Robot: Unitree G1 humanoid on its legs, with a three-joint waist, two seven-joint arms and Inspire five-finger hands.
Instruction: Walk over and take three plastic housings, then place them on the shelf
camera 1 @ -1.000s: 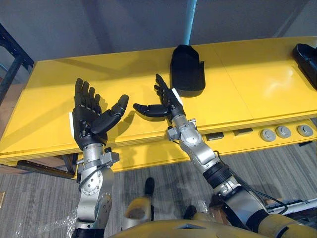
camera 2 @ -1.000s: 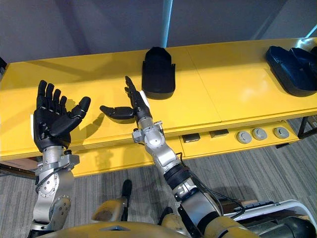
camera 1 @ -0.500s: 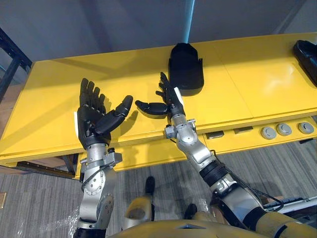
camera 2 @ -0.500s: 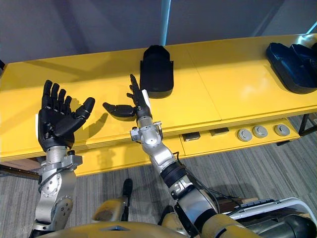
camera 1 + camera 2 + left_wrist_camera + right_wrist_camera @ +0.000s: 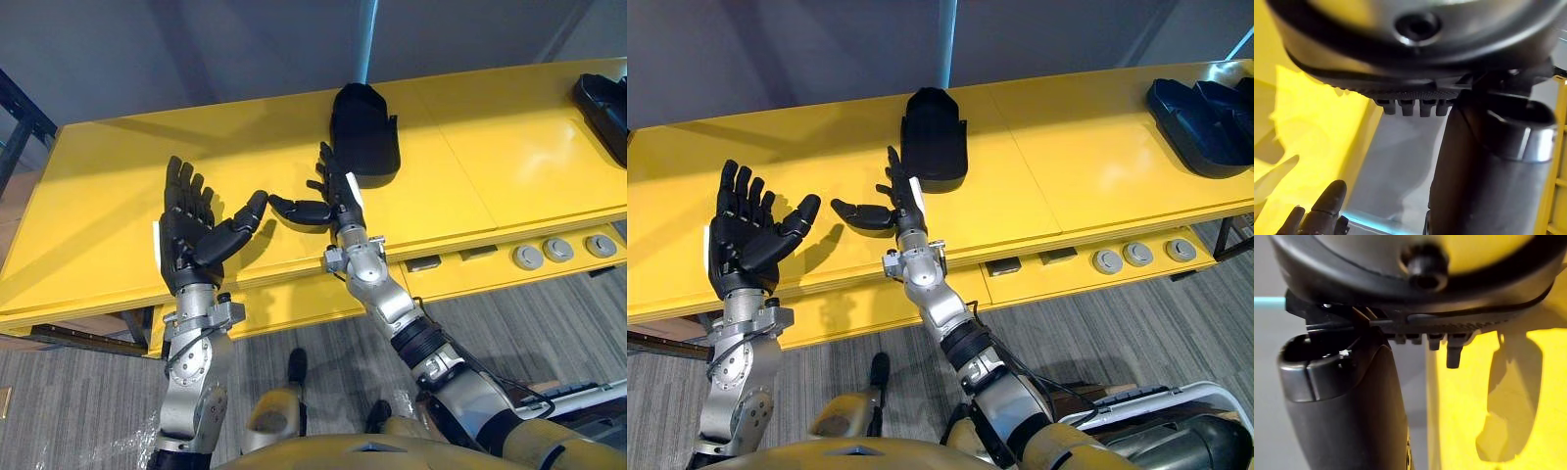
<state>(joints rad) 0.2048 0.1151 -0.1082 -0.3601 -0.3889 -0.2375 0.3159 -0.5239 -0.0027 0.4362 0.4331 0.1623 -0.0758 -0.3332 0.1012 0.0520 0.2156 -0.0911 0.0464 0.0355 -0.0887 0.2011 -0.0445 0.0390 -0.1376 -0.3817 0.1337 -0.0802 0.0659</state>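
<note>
Over a yellow table point(image 5: 98, 196), the spread, empty right hand point(image 5: 338, 204) hovers just short of a black plastic housing point(image 5: 364, 135) lying lengthwise away from the robot, while the equally spread, empty left hand point(image 5: 186, 240) is farther off.

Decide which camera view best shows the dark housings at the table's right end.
The right eye view: the dark housings lie almost whole on the yellow table. The left eye view cuts them off at its edge. The wrist views face other parts of the table.
</note>
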